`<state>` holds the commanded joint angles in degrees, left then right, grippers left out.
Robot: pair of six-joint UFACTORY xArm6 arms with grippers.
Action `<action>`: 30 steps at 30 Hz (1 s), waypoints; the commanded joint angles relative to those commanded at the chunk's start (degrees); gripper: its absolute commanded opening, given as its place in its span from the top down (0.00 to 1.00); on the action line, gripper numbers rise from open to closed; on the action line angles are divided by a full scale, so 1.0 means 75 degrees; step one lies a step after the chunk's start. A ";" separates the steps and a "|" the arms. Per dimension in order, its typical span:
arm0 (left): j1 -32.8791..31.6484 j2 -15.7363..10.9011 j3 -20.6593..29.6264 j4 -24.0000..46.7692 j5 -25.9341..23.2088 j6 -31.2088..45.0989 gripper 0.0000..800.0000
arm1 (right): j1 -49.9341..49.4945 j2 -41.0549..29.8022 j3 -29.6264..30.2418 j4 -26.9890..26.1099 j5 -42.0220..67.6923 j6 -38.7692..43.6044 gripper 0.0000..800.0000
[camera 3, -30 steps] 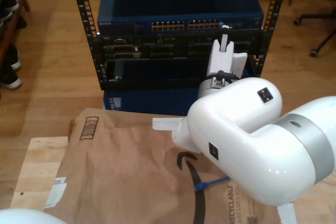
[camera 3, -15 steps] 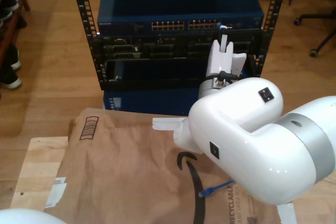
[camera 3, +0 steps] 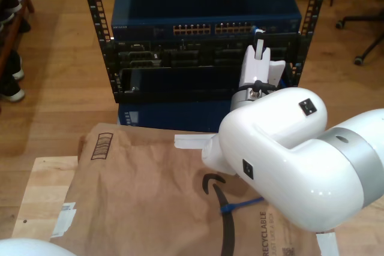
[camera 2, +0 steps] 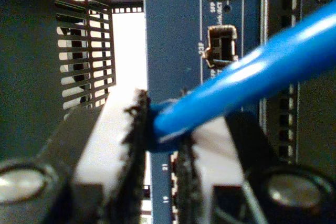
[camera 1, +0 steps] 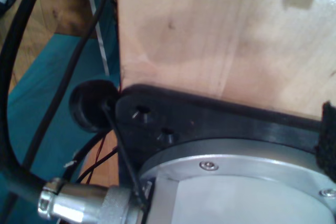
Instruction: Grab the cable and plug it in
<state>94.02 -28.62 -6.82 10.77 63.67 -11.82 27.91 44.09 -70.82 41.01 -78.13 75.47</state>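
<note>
My second end effector [camera 2: 160, 145] is clamped on the cable [camera 2: 252, 77], its 2 black ribbed pads [camera 2: 134, 150] pinching the bright-blue cord just behind its end. It sits right up against the blue front panel of the network switch [camera 2: 173, 35], close to an SFP port [camera 2: 222, 44]. In the exterior view the second end effector [camera 3: 258, 46] reaches into the rack [camera 3: 93, 22] at the switch's port row, toward that view's right. A further stretch of the blue cable [camera 3: 240, 206] lies on the brown paper bag [camera 3: 144, 196] covering the tabletop [camera 3: 42, 190]. My first end effector is wide open.
</note>
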 joint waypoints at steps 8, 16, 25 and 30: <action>-0.0012 0.0000 0.0000 0.0012 0.0000 0.0000 0.00 | 0.0000 -0.0023 -0.0012 -0.0012 0.0012 0.0000 1.00; 0.0000 0.0000 0.0000 0.0000 0.0000 0.0000 0.00 | 0.0000 -0.0035 -0.0023 -0.0164 0.0047 0.0000 1.00; -0.0012 0.0000 0.0000 0.0000 0.0000 0.0000 0.00 | 0.0000 -0.0023 -0.0023 -0.0164 0.0141 -0.0012 1.00; -0.0012 0.0000 0.0000 0.0000 0.0000 0.0000 0.00 | 0.0000 -0.0012 -0.0035 -0.0164 0.0188 -0.0012 1.00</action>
<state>93.93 -28.62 -6.82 10.77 63.67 -11.82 27.91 44.00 -71.09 39.78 -76.73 75.38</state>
